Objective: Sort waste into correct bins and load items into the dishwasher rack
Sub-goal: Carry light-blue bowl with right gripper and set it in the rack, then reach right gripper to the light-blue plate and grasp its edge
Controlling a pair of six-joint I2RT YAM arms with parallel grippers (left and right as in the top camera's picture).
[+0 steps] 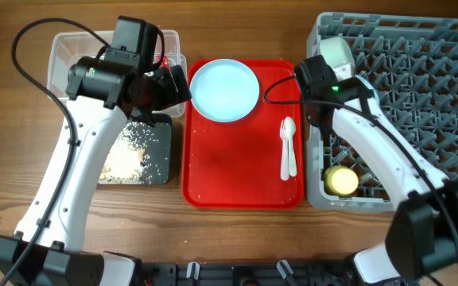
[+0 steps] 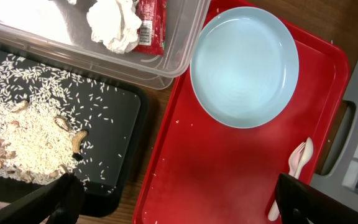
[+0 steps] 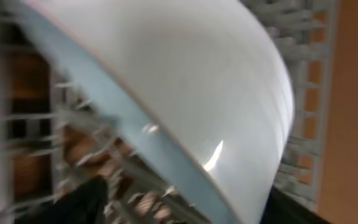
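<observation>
A pale bowl stands tilted on its side in the far-left corner of the grey dishwasher rack. My right gripper is open around its rim, and the left finger is clear of it. This view is blurred. A yellow cup sits in the rack's front left. The pale blue plate and a white fork and spoon lie on the red tray. My left gripper hangs open and holds nothing, above the tray's left edge.
The clear tub holds crumpled tissue and a red wrapper. The black tray beside it carries rice scraps with brown bits. Wooden table shows between the bins and the red tray.
</observation>
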